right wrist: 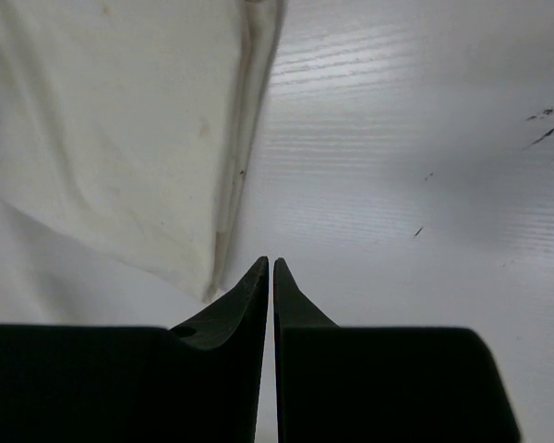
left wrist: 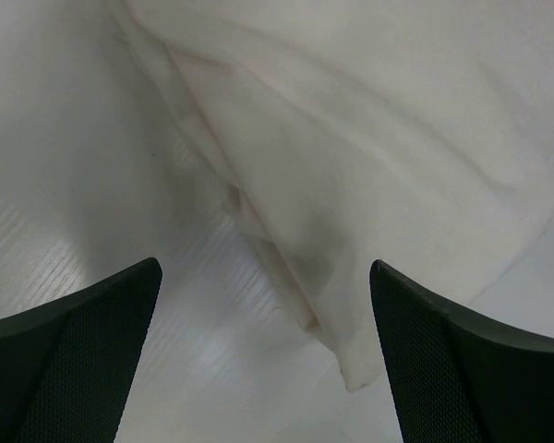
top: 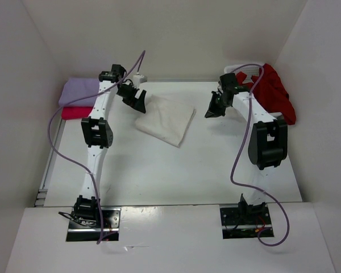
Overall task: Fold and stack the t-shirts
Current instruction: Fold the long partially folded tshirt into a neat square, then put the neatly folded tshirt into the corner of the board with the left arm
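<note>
A folded cream white t-shirt [top: 166, 119] lies flat in the middle of the table. My left gripper [top: 135, 98] hovers over its back left edge with jaws wide open; in the left wrist view the shirt's corner [left wrist: 369, 138] lies below the open gripper [left wrist: 266, 265], held by neither finger. My right gripper [top: 213, 108] hangs just right of the shirt, shut to a thin slit and empty; the right wrist view shows the shirt's edge [right wrist: 120, 120] left of the gripper [right wrist: 270, 261]. A folded lavender t-shirt [top: 78, 91] rests on a magenta-pink one [top: 77, 112] at back left. A dark red t-shirt [top: 275, 91] is heaped at back right.
A white basket [top: 238, 67] stands at the back right under the dark red shirt. White walls enclose the table on the left, back and right. Purple cables loop from both arms.
</note>
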Controlling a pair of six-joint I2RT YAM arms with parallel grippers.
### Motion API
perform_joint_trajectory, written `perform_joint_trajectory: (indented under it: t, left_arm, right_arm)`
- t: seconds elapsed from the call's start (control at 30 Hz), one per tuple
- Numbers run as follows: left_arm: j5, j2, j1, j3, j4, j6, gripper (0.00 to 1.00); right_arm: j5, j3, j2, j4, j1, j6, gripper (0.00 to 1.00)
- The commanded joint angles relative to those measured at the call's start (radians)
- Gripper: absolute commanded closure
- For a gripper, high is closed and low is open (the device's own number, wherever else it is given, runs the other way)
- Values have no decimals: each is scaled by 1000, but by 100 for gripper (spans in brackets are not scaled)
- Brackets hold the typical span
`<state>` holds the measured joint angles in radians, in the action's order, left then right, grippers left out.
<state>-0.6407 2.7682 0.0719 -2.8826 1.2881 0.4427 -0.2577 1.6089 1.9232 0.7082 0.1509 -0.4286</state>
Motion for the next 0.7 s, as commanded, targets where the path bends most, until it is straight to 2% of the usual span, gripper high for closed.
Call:
perform_joint_trajectory:
  t: [0.0, 0.2, 0.4, 0.5, 0.53, 0.67]
  left_arm:
    - [-16, 43, 29, -5, 14, -12, 0]
    - [-103, 76, 39, 43, 14, -12, 0]
    - [-77, 123, 69, 57, 14, -30, 0]
    - [-68, 123, 69, 153, 14, -30, 12]
    - [-68, 123, 69, 178, 14, -30, 20]
    - [-114, 123, 69, 265, 14, -30, 29]
  right_arm:
    - [21, -26, -110, 14, 7, 4, 91]
    - [44, -26, -132, 37, 7, 4, 91]
    - [44, -26, -150, 48, 7, -6, 91]
    - [44, -15, -150, 48, 7, -6, 89]
    - [44, -15, -150, 48, 7, -6, 89]
    - [44, 16, -150, 57, 7, -6, 89]
